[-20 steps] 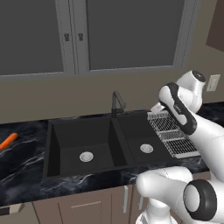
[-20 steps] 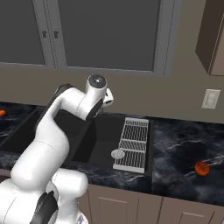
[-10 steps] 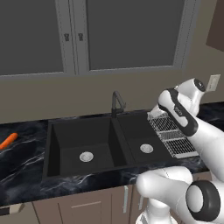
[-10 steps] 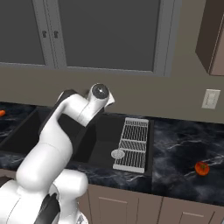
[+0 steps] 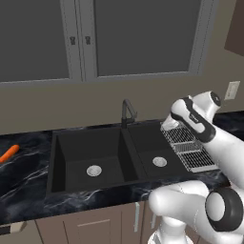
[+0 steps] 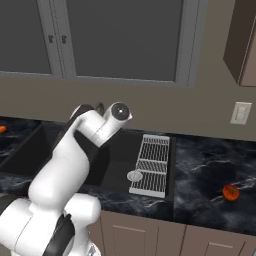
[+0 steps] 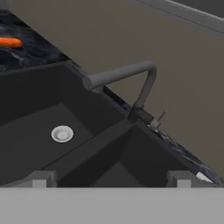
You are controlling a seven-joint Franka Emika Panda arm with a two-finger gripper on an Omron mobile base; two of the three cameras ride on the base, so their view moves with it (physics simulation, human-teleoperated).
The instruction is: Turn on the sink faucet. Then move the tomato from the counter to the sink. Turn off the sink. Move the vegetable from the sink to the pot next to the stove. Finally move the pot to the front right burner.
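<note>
Claw open above the right basin, faucet ahead, tomato far off on the right

Faucet fills the middle of the hand view, its angular spout reaching out over the left basin and its dark base standing on the back edge of the sink, about where the divider between the two basins meets it; a thin lever sticks out beside that base; the claw shows as two grey finger tips set wide apart at the bottom of the hand view, with nothing between them, looking along the right basin toward the faucet; in the left base view the arm bends over the right side of the sink, its hand above a white wire rack that lies over the right part of the right basin; each basin has a round silver drain; the tomato sits on the black marble desk well to the right of the sink, apart from the rack and untouched; a long orange carrot lies on the desk to the left of the sink; grey cabinet doors hang on the wall above
</note>
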